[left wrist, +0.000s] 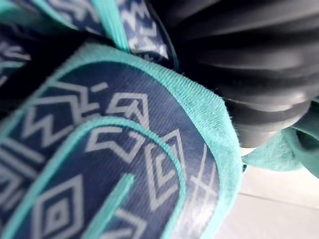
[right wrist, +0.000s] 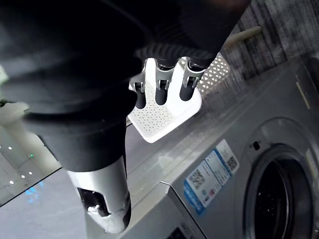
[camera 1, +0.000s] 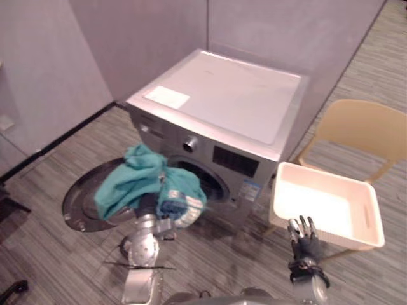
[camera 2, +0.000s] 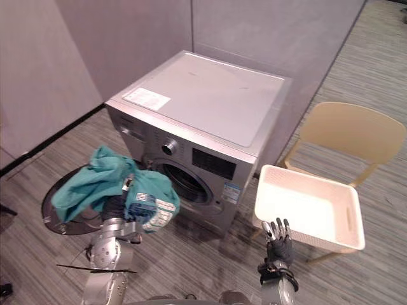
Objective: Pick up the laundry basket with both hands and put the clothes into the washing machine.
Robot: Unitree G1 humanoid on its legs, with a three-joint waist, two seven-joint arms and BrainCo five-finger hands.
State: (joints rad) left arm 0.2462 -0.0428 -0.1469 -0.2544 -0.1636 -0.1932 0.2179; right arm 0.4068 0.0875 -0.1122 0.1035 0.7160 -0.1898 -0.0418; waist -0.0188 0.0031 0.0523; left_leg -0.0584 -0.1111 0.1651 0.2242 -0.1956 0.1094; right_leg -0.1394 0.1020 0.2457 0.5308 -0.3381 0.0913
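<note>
A teal garment with a dark patterned patch (camera 1: pixel 137 181) hangs bunched over my left hand (camera 1: pixel 148 206), raised in front of the washing machine's (camera 1: pixel 222 95) round drum opening (camera 1: pixel 205 181). The cloth (left wrist: pixel 99 164) covers that hand but not its ribbed cover (left wrist: pixel 259 74). The white laundry basket (camera 1: pixel 365 210) stands empty to the right of the machine, seemingly on a chair seat. My right hand (camera 1: pixel 304 236) is held up just before the basket's near rim, open, its straight fingers (right wrist: pixel 160 89) pointing at the perforated basket wall (right wrist: pixel 164 119) and holding nothing.
The machine's door (camera 1: pixel 79 200) lies swung open to the left, low over the striped floor. A yellow chair (camera 1: pixel 362 130) stands behind the basket. Grey partition walls (camera 1: pixel 140 38) close off the back and left.
</note>
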